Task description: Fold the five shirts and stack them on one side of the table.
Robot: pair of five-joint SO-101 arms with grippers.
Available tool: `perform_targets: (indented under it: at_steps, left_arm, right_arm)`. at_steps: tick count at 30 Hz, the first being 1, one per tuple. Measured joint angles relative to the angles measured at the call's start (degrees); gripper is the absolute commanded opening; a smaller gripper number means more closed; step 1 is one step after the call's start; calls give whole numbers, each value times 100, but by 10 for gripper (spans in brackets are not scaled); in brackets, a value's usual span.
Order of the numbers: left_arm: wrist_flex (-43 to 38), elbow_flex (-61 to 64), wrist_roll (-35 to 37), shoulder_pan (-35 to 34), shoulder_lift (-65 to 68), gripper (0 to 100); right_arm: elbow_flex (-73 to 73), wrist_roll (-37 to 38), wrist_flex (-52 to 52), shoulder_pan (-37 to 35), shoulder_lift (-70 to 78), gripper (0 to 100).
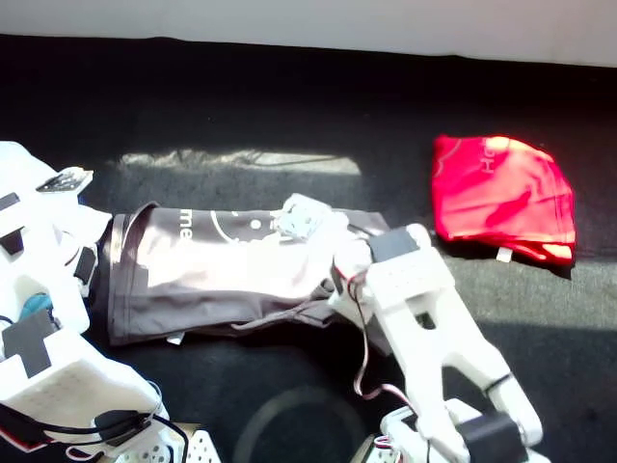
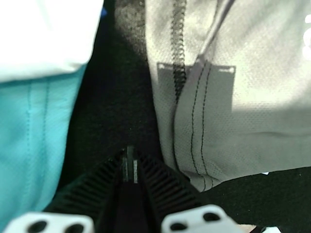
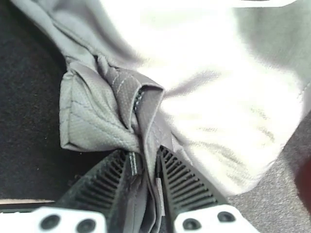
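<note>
A grey shirt (image 1: 212, 270) lies spread across the black table (image 1: 289, 96), left of centre, with its near edge bunched. My right gripper (image 1: 333, 280) sits at that shirt's right near corner. In the right wrist view my right gripper (image 3: 146, 170) is shut on a folded hem of the grey shirt (image 3: 107, 111). My left gripper (image 2: 129, 167) is shut with nothing in it, over bare table between a teal shirt (image 2: 34, 145) and the grey shirt's seamed edge (image 2: 233, 97). A folded red shirt (image 1: 501, 198) rests at the back right.
The left arm's white body (image 1: 48, 376) takes up the left edge, with the teal shirt (image 1: 37, 305) showing beside it. Something white (image 2: 43, 34) lies above the teal shirt. A sunlit strip (image 1: 241, 160) crosses the table behind the grey shirt.
</note>
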Motion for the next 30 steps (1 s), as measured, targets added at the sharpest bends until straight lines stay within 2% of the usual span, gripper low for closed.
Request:
perform_targets:
  at_steps: [8, 13, 15, 19, 27, 29, 30]
  left_arm:
    - [0, 0, 0, 0, 0, 9]
    - [0, 0, 0, 0, 0, 9]
    - [0, 0, 0, 0, 0, 9]
    - [0, 0, 0, 0, 0, 9]
    - [0, 0, 0, 0, 0, 9]
    - [0, 0, 0, 0, 0, 9]
    - [0, 0, 0, 0, 0, 9]
  right_arm:
    - [-2145, 0, 18, 26, 2295, 13]
    - [-2989, 0, 290, 62, 3138, 133]
    - [-3165, 0, 396, 79, 3262, 169]
    - [-3464, -35, 413, 281, 3270, 173]
    - [-4273, -791, 712, 870, 3262, 173]
    - [-4334, -862, 976, 897, 3130, 158]
    - [-4334, -905, 1143, 897, 2989, 117]
